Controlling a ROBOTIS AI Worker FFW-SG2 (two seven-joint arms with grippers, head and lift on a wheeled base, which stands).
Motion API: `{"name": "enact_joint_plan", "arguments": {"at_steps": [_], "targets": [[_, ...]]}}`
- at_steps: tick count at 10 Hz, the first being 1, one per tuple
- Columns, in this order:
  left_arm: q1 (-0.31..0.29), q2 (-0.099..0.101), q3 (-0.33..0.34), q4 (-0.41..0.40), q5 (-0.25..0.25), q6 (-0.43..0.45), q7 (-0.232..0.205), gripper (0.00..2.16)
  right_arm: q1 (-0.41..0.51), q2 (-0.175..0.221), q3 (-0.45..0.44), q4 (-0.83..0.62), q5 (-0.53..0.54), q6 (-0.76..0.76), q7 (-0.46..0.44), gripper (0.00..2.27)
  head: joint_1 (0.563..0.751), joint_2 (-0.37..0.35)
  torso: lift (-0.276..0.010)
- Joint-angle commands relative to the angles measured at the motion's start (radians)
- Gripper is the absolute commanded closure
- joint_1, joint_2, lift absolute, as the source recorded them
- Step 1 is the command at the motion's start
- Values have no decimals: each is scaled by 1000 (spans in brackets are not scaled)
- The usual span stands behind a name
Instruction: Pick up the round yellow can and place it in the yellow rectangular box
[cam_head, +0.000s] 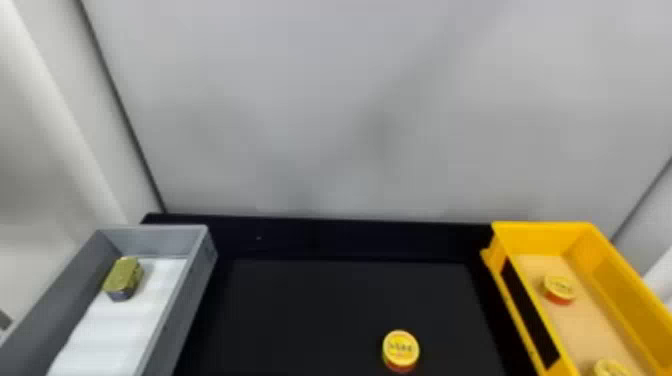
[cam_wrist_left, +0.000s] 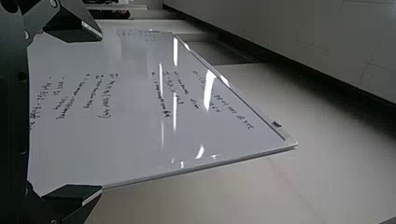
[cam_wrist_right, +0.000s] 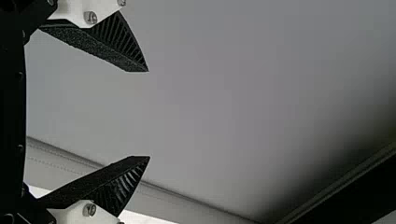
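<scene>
In the head view a round yellow can (cam_head: 400, 348) with a red lower side stands on the black table (cam_head: 320, 310), right of the middle near the bottom edge. The yellow rectangular box (cam_head: 542, 232) is to its right, holding one round yellow can (cam_head: 559, 288) and another (cam_head: 611, 368) nearer the front. In the left wrist view my left gripper (cam_wrist_left: 100, 112) is open, a whiteboard beyond it and nothing between its fingers. My right gripper (cam_wrist_right: 149, 114) in the right wrist view is likewise open and holds nothing, with a plain grey surface beyond.
A grey box (cam_head: 152, 241) stands at the left of the table, with a white liner and a gold-topped can (cam_head: 123, 278) in it. A grey wall (cam_head: 350, 110) rises behind the table. The yellow box's side wall faces the loose can.
</scene>
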Motion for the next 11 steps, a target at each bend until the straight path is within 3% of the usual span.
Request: {"name": "enact_joint_plan", "arguments": {"at_steps": [1, 3, 4, 5, 6, 7, 9, 11], "targets": [[-9, 63, -42, 11, 34, 74, -18, 127, -2, 6, -5, -27, 23, 22, 10, 128, 629, 12, -55], [-78, 129, -111, 47, 41, 66, -18, 127, 26, 7, 10, 1, 23, 5, 10, 133, 629, 12, -55], [-119, 199, -170, 72, 41, 88, -30, 127, 50, 26, 18, 38, 3, -42, -20, 140, 629, 12, -55], [-153, 245, -222, 90, 30, 99, -47, 127, 67, 41, 4, 71, -35, -93, -31, 140, 629, 12, -55], [-193, 270, -245, 104, 22, 102, -68, 127, 72, 64, -1, 96, -43, -127, -33, 140, 629, 12, -55], [-228, 268, -245, 113, 37, 85, -87, 127, 72, 79, -13, 113, -54, -153, -33, 140, 629, 12, -55], [-262, 208, -245, 113, 25, 57, -103, 127, 76, 87, -31, 142, -81, -167, -33, 140, 629, 12, -55], [-251, 165, -303, 121, -38, 36, -107, 127, 75, 93, -50, 147, -83, -167, -8, 140, 629, 12, -55]]}}
